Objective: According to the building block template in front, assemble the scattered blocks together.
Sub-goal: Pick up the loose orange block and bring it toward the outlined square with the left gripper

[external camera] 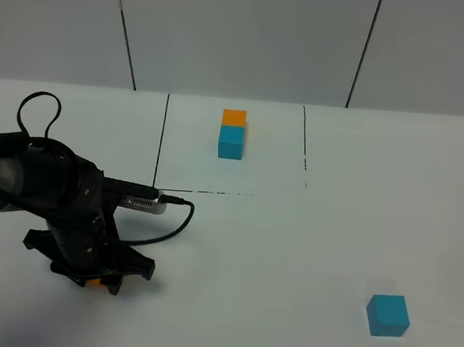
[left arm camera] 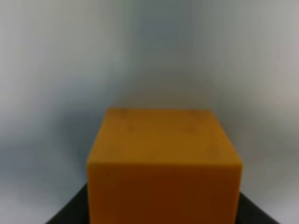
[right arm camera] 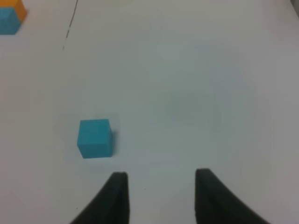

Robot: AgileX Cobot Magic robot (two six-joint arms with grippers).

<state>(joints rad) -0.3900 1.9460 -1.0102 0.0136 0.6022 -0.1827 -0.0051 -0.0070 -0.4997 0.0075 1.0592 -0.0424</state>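
Risk: if the left gripper [external camera: 98,277] lifts with an off-centre hold, the orange cube [left arm camera: 163,158] may twist or slip out during the long carry, since the cyan cube [external camera: 387,314] lies well apart at the lower right. A second risk is joining the pair in the wrong order. The template [external camera: 233,133], upper centre, shows orange behind cyan, touching.

The orange cube sits between the left jaws at the lower left of the bench [external camera: 290,250]. Whether they pinch it cannot be told. The right gripper [right arm camera: 161,175] has its jaws spread and empty. Both cubes are matte, plain and equal in size.
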